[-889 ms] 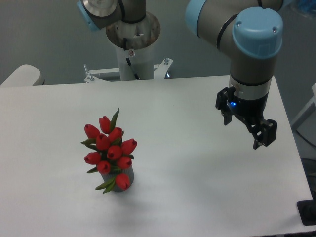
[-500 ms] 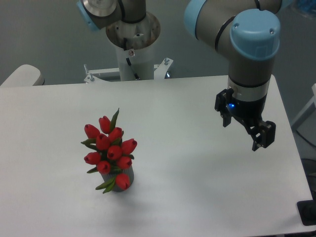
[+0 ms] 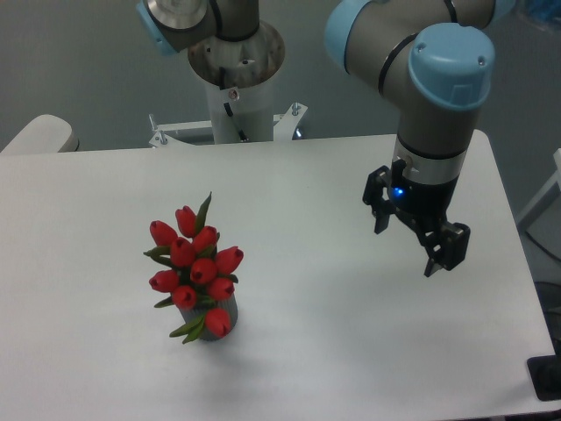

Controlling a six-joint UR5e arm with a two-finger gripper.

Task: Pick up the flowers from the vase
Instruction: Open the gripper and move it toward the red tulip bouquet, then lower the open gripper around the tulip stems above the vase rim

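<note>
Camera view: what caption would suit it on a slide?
Open gripper hovers over the white table, well right of red flowers standing in their vase.

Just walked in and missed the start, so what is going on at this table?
A single robot arm is working over a white table. Its gripper hangs open and empty above the right part of the table, well apart from the flowers. The red tulips sit in the vase toward the front left, mostly hiding it. Nothing has been grasped yet, so the pick-up is not yet done.
</note>
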